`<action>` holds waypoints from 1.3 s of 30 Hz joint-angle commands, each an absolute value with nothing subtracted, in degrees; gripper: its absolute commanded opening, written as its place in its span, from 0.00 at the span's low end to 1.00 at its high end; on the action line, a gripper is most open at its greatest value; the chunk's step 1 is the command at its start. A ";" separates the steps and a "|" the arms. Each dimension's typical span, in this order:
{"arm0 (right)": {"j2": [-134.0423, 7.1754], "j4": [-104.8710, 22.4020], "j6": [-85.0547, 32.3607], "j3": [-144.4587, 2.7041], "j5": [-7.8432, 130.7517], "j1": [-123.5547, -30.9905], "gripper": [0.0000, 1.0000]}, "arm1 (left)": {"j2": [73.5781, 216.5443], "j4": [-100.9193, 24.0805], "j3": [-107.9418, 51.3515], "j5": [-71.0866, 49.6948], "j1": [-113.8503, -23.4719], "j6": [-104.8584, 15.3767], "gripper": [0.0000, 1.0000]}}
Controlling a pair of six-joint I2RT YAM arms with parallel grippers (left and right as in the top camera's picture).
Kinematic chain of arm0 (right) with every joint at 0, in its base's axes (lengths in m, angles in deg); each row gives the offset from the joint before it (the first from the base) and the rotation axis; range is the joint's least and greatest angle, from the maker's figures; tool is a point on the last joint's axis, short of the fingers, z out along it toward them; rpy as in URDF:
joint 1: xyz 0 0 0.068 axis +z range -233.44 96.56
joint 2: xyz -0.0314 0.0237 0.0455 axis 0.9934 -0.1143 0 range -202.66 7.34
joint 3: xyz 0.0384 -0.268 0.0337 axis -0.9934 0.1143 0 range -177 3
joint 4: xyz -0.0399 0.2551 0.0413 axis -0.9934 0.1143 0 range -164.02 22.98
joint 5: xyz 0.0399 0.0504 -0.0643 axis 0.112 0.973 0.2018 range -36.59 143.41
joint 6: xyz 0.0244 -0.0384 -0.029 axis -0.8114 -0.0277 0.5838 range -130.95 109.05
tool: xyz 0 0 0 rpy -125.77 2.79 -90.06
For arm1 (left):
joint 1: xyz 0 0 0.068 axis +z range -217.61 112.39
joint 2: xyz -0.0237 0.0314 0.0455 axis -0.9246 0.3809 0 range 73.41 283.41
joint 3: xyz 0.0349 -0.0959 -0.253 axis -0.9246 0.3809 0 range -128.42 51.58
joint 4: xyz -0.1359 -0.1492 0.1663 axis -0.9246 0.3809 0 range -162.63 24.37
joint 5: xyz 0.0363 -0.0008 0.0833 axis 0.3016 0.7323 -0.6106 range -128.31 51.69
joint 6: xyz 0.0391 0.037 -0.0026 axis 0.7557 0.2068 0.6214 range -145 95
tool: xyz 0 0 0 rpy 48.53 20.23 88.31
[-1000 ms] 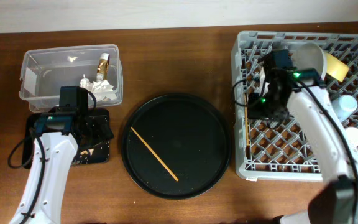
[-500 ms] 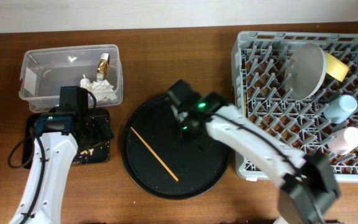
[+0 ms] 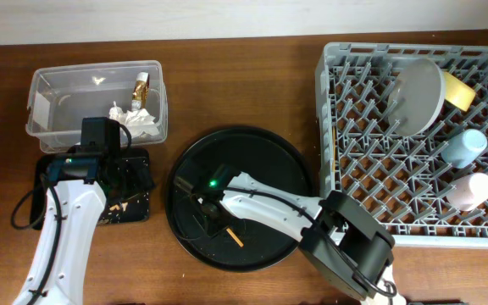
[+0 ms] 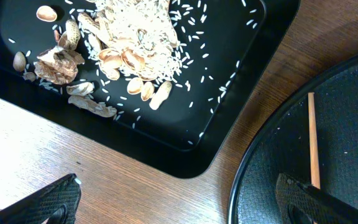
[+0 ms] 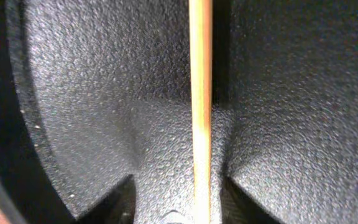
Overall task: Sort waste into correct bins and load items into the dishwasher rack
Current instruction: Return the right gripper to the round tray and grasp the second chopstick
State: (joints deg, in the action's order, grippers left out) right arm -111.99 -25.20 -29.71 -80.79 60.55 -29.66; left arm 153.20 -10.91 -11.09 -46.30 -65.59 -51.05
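Observation:
One orange-brown chopstick (image 5: 200, 93) lies on the large round black tray (image 3: 269, 161); its lower end shows in the overhead view (image 3: 236, 241). My right gripper (image 5: 180, 196) is open, low over the tray, with a finger on each side of the chopstick. My left gripper (image 4: 179, 202) is open and empty over the shallow black tray (image 4: 241, 81). The shallow tray holds tan food scraps (image 4: 123, 50) and rice. The clear tub (image 3: 49, 89) holds tissue wads (image 3: 140, 120) and a wrapper piece (image 3: 141, 85).
The grey rack (image 3: 371, 195) at the right holds the plate (image 3: 418, 93), yellow bowl (image 3: 459, 90), blue cup (image 3: 464, 146) and pink cup (image 3: 471, 190). A thin orange stick (image 3: 334, 157) lies along the rack's left side.
My right arm has swung from the rack's left side across to the round tray and come down over the chopstick. My left arm has not moved.

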 commanded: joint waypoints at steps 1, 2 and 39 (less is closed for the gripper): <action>-112.40 -24.90 -30.59 -80.86 60.13 -29.46 0.25 | 152.35 -10.85 -11.07 -46.69 -65.57 -51.75 0.99; -112.40 -24.22 -32.60 -80.86 58.56 -29.50 0.18 | 152.35 -10.83 -11.07 -46.69 -65.57 -51.75 0.99; -115.09 -21.55 -31.72 -81.16 57.95 -33.15 0.25 | 152.35 -10.83 -11.07 -46.72 -65.57 -51.75 0.99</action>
